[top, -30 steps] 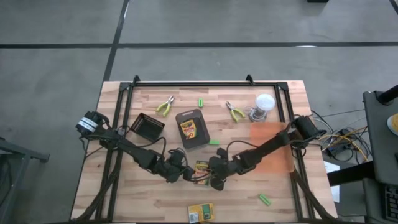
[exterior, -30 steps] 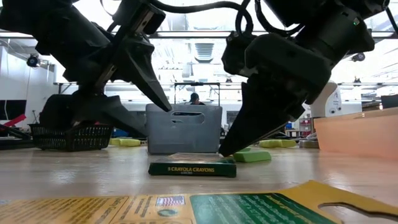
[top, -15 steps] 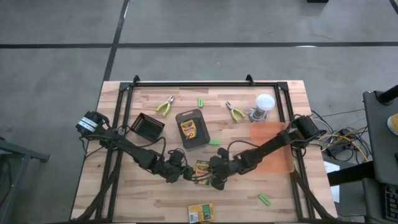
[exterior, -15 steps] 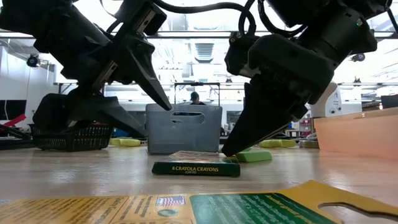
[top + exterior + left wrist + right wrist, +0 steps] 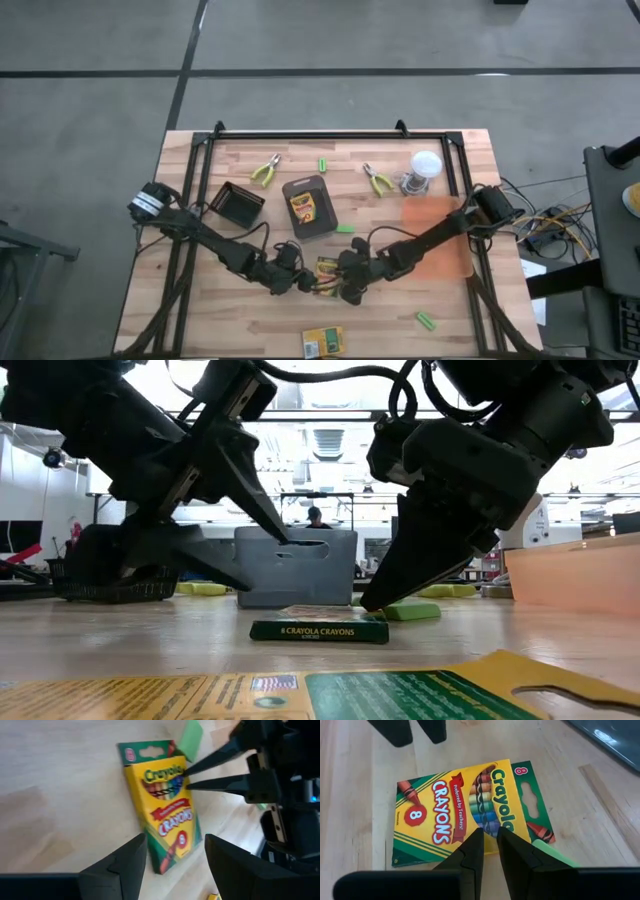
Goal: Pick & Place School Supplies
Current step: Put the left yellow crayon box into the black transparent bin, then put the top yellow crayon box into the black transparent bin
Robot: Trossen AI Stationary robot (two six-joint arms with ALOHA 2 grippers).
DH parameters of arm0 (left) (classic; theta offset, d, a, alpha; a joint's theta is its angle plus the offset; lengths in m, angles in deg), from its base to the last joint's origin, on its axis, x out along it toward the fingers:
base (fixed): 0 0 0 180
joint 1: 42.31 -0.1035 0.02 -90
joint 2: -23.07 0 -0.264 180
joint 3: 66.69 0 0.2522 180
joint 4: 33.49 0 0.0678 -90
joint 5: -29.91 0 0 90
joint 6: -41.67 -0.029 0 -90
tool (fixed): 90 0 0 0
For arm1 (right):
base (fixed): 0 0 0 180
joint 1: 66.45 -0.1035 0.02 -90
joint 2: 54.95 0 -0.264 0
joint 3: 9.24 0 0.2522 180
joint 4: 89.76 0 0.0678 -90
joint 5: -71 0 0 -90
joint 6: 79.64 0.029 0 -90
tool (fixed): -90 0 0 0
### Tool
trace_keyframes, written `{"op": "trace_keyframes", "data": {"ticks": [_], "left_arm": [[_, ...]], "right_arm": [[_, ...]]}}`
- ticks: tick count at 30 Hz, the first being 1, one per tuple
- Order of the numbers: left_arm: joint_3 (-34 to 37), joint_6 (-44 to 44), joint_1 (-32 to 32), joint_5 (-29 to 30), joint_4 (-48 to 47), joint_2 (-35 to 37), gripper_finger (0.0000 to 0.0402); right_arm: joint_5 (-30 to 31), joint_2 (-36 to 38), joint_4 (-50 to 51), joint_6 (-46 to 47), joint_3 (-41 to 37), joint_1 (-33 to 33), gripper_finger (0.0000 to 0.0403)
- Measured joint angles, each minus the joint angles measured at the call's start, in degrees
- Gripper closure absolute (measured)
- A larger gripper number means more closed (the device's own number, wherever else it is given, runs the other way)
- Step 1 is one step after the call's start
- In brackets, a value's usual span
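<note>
**At the table's middle, two grippers meet over one crayon box**

Far left on the wooden table (image 5: 200,320), a small black mesh basket (image 5: 237,203) sits near the left arm's base. One pair of yellow-green pliers (image 5: 265,171) lies behind it, toward the back rail.

Next comes the left gripper (image 5: 305,282), low over the boards at mid-table, its fingers spread apart and holding nothing; in its wrist view the two dark fingers frame the near end of a crayon box (image 5: 164,811) without touching it.

Just right of it, that crayon box lies flat on the wood, label up. Behind it the dark grey tray (image 5: 308,207) holds a second crayon box (image 5: 303,208), and a green stick (image 5: 324,164) lies past the tray. A third crayon box (image 5: 322,341) rests at the front edge.

The right gripper (image 5: 340,281) comes at the flat box from the other side, fingers drawn nearly together, tips pressing on the box's lid near its right edge. A green stick (image 5: 555,855) lies under or just beside that edge.

Farther right are the second pliers (image 5: 379,181), the clear jar with a white lid (image 5: 423,170), an orange sheet (image 5: 437,240), and another green stick (image 5: 427,320) near the front.
</note>
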Motion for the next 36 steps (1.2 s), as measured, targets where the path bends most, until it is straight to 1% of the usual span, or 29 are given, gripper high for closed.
{"op": "trace_keyframes", "data": {"ticks": [3,13,15,20,27,32,36], "left_arm": [[0.00,-0.94,-0.34,0.02,0.75,-0.14,0.0195],[0.00,-1.28,-0.53,0.02,0.64,-0.14,0.0195],[0.00,-1.28,-0.55,0.02,0.60,-0.14,0.0195],[0.00,-1.29,-0.59,0.02,0.61,-0.13,0.0195],[-0.02,-2.59,-0.59,0.02,0.67,-0.12,0.0195],[-0.02,-2.83,-0.59,0.02,0.53,-0.12,0.0195],[-0.02,-2.85,-0.59,0.02,0.51,-0.12,0.0195]], "right_arm": [[-1.21,0.26,0.26,-1.74,0.15,-0.16,0.0346],[-5.35,0.32,4.54,-1.15,2.62,-0.08,0.0346],[-5.20,0.32,4.75,-1.31,2.82,-0.10,0.0346],[-2.32,1.17,5.41,-3.26,3.83,-0.83,0.0346],[-1.75,4.07,6.78,-3.92,3.51,-2.09,0.0346],[2.46,4.44,6.13,-4.57,3.56,-2.90,0.0346],[1.08,4.57,5.97,-4.46,3.56,-3.05,0.0346]]}}
